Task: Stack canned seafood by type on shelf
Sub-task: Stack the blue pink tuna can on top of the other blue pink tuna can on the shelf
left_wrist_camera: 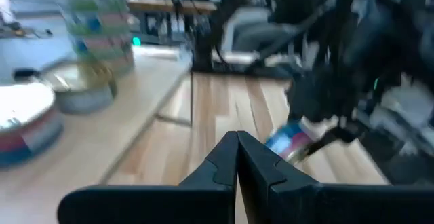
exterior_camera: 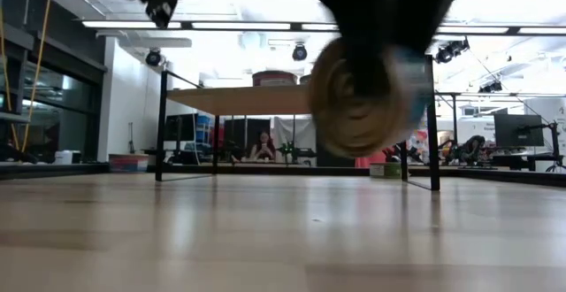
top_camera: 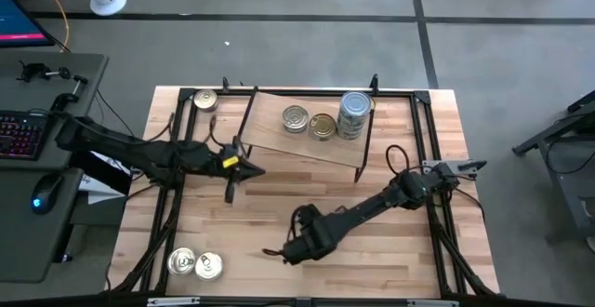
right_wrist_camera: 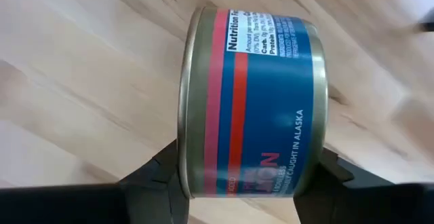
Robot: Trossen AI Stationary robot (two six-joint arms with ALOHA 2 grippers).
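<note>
From overhead you looked straight down on the whole bench (top_camera: 372, 242), with the shelf (top_camera: 307, 140) toward its far edge and floor on all sides. Your low camera sat at bench height, facing level across the wood toward that same shelf (exterior_camera: 256, 99) and the room behind it, with a tin (exterior_camera: 358, 97) hanging very near the lens. Your left wrist camera looked past its own gripper (left_wrist_camera: 237, 149) alongside the shelf (left_wrist_camera: 102, 129), and it caught that tin (left_wrist_camera: 290, 142) farther off. Your right wrist camera pointed down at the bench from close range, and the same tin (right_wrist_camera: 254, 102) filled most of its picture.
</note>
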